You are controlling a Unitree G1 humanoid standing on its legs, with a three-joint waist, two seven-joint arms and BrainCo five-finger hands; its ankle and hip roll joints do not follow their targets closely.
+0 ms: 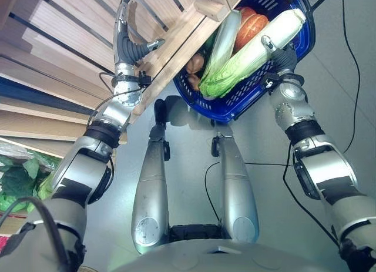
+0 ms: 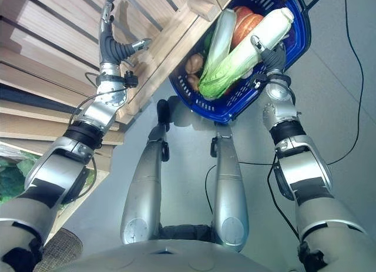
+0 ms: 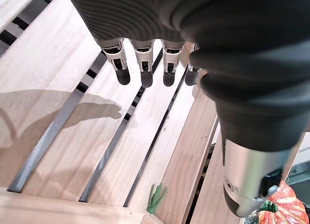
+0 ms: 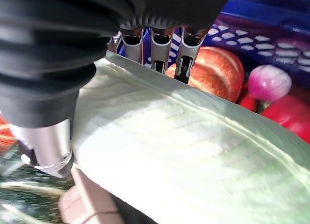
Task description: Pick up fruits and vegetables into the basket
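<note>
Setting: wooden slatted shelves (image 1: 70,25) run beside a grey floor; you take the blue basket (image 1: 282,66) as your landmark, sitting just off the shelf's edge.
Basket contents: two long napa cabbages (image 1: 258,49) lie across it, leafy ends toward you, with an orange pumpkin (image 1: 249,28) behind them, brownish potatoes (image 1: 195,63) on the shelf side, and a purple onion (image 4: 269,82) deeper in.
Right hand: your right hand (image 1: 271,49) sits on the cabbage nearer it, at the basket's far-from-shelf side; the thumb reaches over the pale ribbed stalk and the fingers sit beneath, so you appear to have it clasped.
Left hand: your left hand (image 1: 124,31) hovers over bare slats, well away from the basket, fingers straight, empty.
Handling: you should expect the cabbage to be bulky and fairly heavy, firm along the white stalk, soft and tearable at the leaves.
Grip advice: keep your hold on the stalk, not the leaves; its smooth ribs may slip.
Stage: the cabbage looks already inside, so you likely need only release.
</note>
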